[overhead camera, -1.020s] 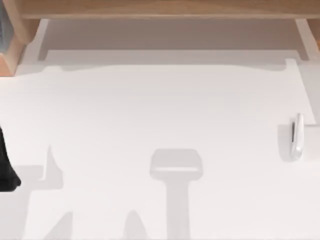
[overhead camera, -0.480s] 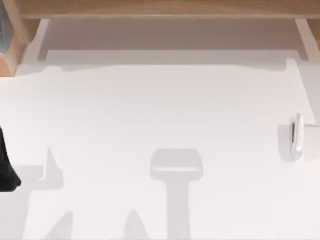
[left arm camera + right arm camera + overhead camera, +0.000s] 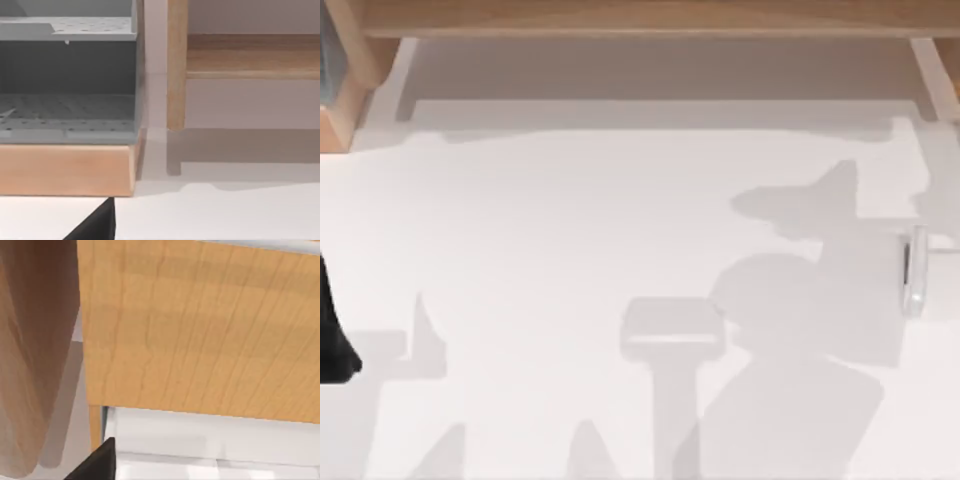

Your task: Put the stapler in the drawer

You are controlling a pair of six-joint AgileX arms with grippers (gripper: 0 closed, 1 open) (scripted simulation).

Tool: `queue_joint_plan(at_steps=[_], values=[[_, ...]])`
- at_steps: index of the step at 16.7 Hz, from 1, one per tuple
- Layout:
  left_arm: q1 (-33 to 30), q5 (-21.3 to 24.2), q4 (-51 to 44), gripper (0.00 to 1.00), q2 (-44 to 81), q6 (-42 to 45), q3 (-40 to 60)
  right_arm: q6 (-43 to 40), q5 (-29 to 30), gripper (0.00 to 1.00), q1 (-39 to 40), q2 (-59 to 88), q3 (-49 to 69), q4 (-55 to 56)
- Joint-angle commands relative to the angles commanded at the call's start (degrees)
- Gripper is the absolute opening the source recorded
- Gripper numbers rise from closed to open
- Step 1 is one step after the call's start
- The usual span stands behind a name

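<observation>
The stapler [image 3: 914, 270], slim and white with a dark stripe, lies lengthwise near the table's right edge, and nothing holds it. A large arm shadow [image 3: 800, 330] covers the table just left of it. A grey open rack with perforated shelves on a wooden base faces the left wrist view, and its corner [image 3: 330, 70] shows at the table's far left in the top view. My left arm [image 3: 332, 340] sits dark at the left edge. A dark tip of the left gripper [image 3: 95, 225] and of the right gripper [image 3: 95, 462] shows in each wrist view.
A wooden shelf [image 3: 640, 20] runs along the back of the table on legs [image 3: 176, 70]. In the right wrist view a light wooden panel [image 3: 200, 330] stands close in front, with a white surface [image 3: 210, 440] below it.
A large shadow has spread over the right half of the table, up to the stapler. The stapler and the left arm have not moved.
</observation>
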Motion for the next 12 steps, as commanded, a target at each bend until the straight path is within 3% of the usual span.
queue_joint_plan(at_steps=[6,12], values=[[0.0,0.0,0.0,1.0,0.0,0.0,0.0,24.94,8.68,1.0,19.62,6.42,10.87,-38.18],[0.0,0.0,0.0,1.0,0.0,0.0,0.0,35.37,14.07,1.0,27.9,14.37,13.6,-58.3]])
